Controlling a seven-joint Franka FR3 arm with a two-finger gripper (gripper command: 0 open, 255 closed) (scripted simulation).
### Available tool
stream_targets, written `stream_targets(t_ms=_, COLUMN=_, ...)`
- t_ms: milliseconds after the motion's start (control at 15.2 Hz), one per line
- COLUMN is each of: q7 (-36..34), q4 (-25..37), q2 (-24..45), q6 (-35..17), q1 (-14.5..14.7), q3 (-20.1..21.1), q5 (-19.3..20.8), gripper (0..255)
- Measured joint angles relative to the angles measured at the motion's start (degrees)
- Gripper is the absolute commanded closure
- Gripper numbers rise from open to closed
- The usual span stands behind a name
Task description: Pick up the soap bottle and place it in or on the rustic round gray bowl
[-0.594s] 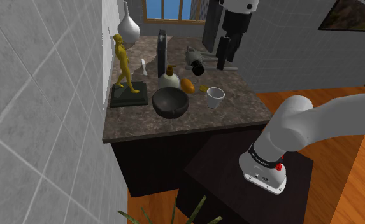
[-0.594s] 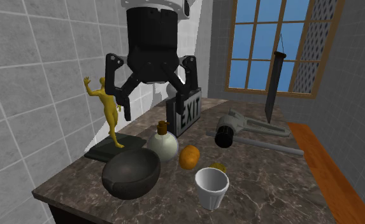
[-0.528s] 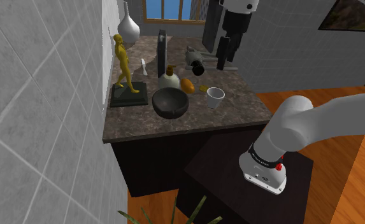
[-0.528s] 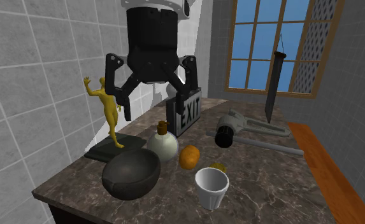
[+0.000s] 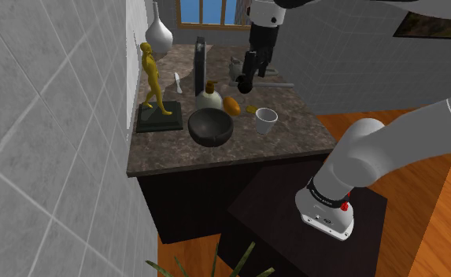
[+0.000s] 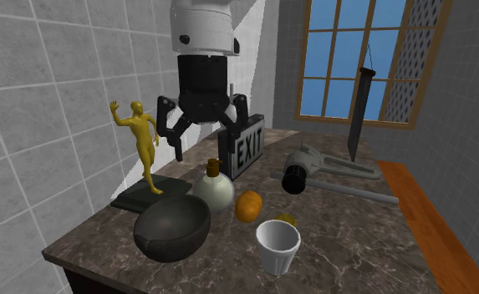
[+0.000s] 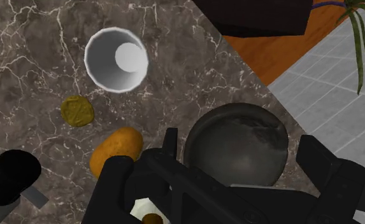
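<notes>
Status of the claw [image 6: 205, 144]: released. We see its two black fingers [image 7: 330, 172] spread wide apart with nothing clasped between them. The claw hangs in the air above the countertop [image 6: 354, 242] and touches no object.

Location of the soap bottle [image 6: 213, 190]: upright on the countertop, directly beneath the claw and clear of both fingers. We identify it as a round, off-white bottle with a short brown cap. In the wrist view, the cap and a strip of the pale shoulder appear close under the hand, nearer to one finger than to the other.

Location of the bowl [image 6: 172, 227]: below the claw, just beside the bottle, on the side toward the counter's front edge. It is dark grey, round and upright. We cannot tell whether bottle and bowl touch.

Other items, referenced to the claw:
- Orange rounded object [image 6: 247, 205]: lower than the claw, just beside the bottle, on the side away from the tiled wall.
- White cup [image 6: 277, 242]: upright, farther from the claw than the orange object, near the counter's front edge.
- Yellow-green disc [image 7: 77, 111]: flat on the countertop, between cup and orange object.
- Gold figurine [image 6: 143, 142]: on a dark base, beside the claw toward the wall, its torso about level with the fingertips.
- EXIT sign [image 6: 247, 150]: upright, just behind the claw.
- Grey device with a black nozzle [image 6: 300, 171]: lying beside the sign, on the side away from the tiled wall, well apart from the claw.
</notes>
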State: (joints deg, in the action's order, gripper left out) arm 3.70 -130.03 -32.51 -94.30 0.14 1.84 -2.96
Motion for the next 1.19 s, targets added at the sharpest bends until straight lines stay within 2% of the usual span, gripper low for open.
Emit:
stream_targets(t_ms=528, q7=2.67, q4=7.30, q2=16.03, q6=-9.16, q1=-1.08, q3=-1.30, q5=1.91, gripper=0)
stream_targets(t_ms=858, q7=4.11, q4=14.28, q2=26.78, q6=-13.24, q1=-1.66, q3=-1.99, q5=2.76, gripper=0)
stream_targets(t_ms=1188, q7=4.98, q4=23.54, q2=37.56, q6=-15.08, q1=-1.99, q3=-2.31, q5=3.34, gripper=0)
